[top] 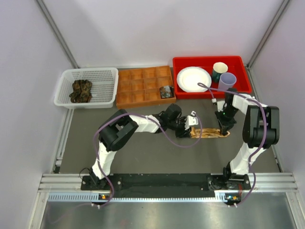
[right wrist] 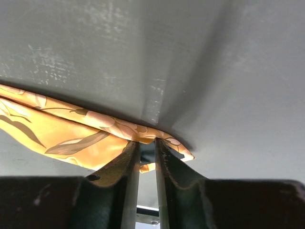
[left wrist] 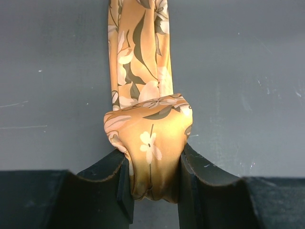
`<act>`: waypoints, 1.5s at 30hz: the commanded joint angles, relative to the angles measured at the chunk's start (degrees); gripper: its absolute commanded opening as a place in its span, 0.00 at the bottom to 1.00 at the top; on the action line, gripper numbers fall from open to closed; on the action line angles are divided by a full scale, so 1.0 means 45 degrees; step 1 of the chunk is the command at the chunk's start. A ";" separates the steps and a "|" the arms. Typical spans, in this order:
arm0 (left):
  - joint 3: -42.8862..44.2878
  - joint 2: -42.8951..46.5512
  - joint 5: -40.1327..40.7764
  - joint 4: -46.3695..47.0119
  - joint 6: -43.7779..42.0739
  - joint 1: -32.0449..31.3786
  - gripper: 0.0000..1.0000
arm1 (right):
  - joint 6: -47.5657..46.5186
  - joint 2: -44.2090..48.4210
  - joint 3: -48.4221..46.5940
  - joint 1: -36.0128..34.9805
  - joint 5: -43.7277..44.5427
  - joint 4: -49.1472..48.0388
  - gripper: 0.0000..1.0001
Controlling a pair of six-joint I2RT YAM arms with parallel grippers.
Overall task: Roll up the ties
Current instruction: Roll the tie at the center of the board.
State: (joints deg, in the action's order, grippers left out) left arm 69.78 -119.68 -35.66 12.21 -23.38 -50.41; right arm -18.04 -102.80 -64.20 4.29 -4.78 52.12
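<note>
Item: left gripper (left wrist: 153,152), near centre of the dark table (top: 157,157), clenched on the rolled end of the orange tie (left wrist: 143,52); the roll sits squeezed between both fingers, floral print outward, and the unrolled length runs away from it flat on the table. Item: orange tie, overhead view (top: 209,134), lying left to right between the two grippers, roll at its left end, the other end at the right. Item: right gripper (right wrist: 147,143), just right of centre, tips down at the tie's right end; the fingers stand a narrow slit apart with the folded edge of the fabric across their tips, and whether they pinch it or have let go cannot be told. Item: white mesh basket (top: 107,78), far left, holding a heap of dark ties (top: 81,90). Item: brown compartment tray (top: 138,88), far centre, just right of the basket, with a dark roll (top: 166,91) in its near right corner compartment. Item: red tray (top: 209,59), far right, carrying a white plate (top: 193,78), a green cup (top: 219,71) and a lavender cup (top: 227,81).
</note>
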 commanded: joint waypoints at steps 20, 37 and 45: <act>0.0001 -0.1002 0.1714 -0.6365 -0.2207 0.0011 0.00 | 0.2479 0.4757 -0.4191 0.1214 -0.4074 0.0395 0.69; 0.0118 -0.1666 0.1440 -0.6463 -0.1954 -0.0008 0.00 | 0.4810 0.3257 0.2215 -0.0406 -1.1088 -0.3591 0.62; 0.0372 -0.1784 0.1537 -0.6600 -0.1837 -0.0008 0.00 | 0.4361 0.2378 0.2920 -0.1364 -1.0405 -0.4295 0.54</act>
State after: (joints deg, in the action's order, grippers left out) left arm 75.29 -120.66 -35.07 0.23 -32.93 -50.98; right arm 3.01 -90.30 -51.27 -0.27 -51.88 37.52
